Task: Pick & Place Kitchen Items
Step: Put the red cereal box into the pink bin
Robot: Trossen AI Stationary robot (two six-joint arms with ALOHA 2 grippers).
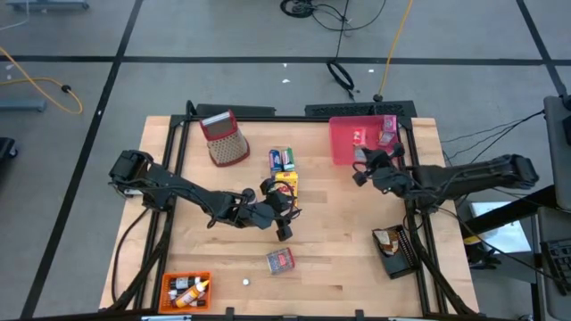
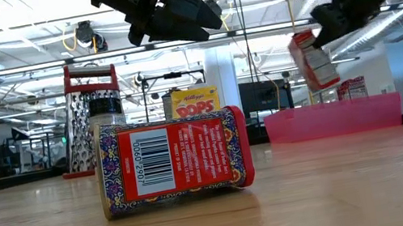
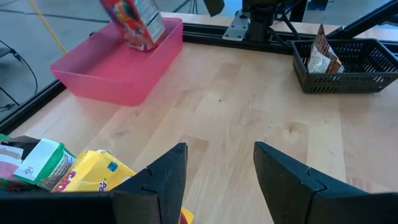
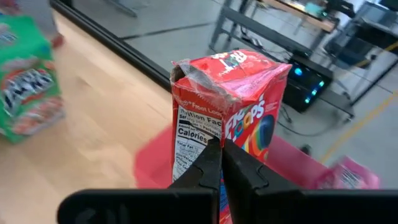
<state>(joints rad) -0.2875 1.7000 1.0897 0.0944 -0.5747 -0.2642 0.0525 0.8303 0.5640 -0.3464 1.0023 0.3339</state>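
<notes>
Placing step: right gripper (image 4: pixel 221 163) jaws clamped on Froot Loops box (image 4: pixel 227 106), pink tray (image 3: pixel 118 71) below jaws. Next: lower, release. Left gripper (image 3: pixel 217 171) jaws apart, empty, over yellow Pops box (image 3: pixel 93 177).

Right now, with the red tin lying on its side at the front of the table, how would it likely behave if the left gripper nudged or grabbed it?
The red tin is boxy and lies on a flat side, so a nudge could slide it. It keeps its shape, so it is probably rigid. Its glossy printed wall may slip between the fingers of the open left gripper.

The yellow box (image 2: pixel 195 102) reads "Kellogg's POPS"; the red box (image 4: pixel 227 118), "Froot Loops".
</notes>
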